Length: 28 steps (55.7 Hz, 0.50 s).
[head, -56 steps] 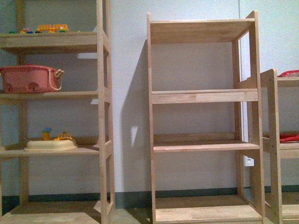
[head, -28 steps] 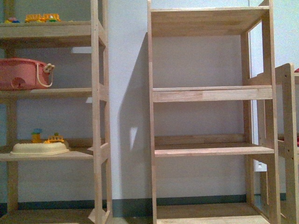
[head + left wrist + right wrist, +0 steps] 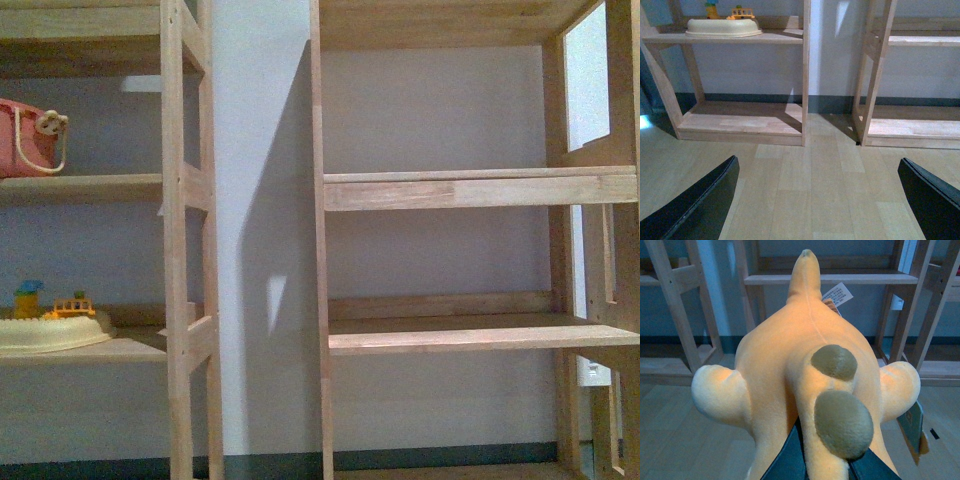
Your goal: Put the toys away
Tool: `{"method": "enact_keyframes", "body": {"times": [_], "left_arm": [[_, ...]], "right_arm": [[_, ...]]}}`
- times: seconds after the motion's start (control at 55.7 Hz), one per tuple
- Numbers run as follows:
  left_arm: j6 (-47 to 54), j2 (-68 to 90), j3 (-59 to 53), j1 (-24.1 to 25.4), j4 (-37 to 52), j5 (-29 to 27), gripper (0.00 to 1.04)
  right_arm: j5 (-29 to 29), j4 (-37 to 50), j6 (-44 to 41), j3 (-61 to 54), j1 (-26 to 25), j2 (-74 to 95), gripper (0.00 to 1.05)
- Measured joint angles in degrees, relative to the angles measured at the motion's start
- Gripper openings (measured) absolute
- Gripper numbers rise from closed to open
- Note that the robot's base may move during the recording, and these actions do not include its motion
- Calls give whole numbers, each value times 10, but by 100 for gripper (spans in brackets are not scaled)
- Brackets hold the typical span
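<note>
Only the right wrist view shows the orange plush toy [image 3: 785,355]. The right gripper [image 3: 826,465] is clamped on it, its dark fingers [image 3: 787,457] pressed into the plush from both sides. The toy's body stretches away past the fingertips toward wooden shelves [image 3: 830,277], with a white paper tag [image 3: 837,293] near its far end. The left wrist view shows the left gripper [image 3: 815,200] spread wide, its two black fingers well apart with bare wood floor [image 3: 815,170] between them. Beyond those fingertips stands a shelf rack [image 3: 804,75] bearing a cream tray [image 3: 722,27]. The front view catches neither arm, only shelving, that cream tray and a pink basket [image 3: 20,140] one shelf above it.
</note>
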Motion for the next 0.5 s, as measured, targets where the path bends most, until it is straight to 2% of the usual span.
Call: {"method": "enact_keyframes", "body": {"times": [0.503], "left_arm": [[0, 0, 0, 0, 0, 0, 98]], "right_arm": [[0, 0, 0, 0, 0, 0, 6]]}}
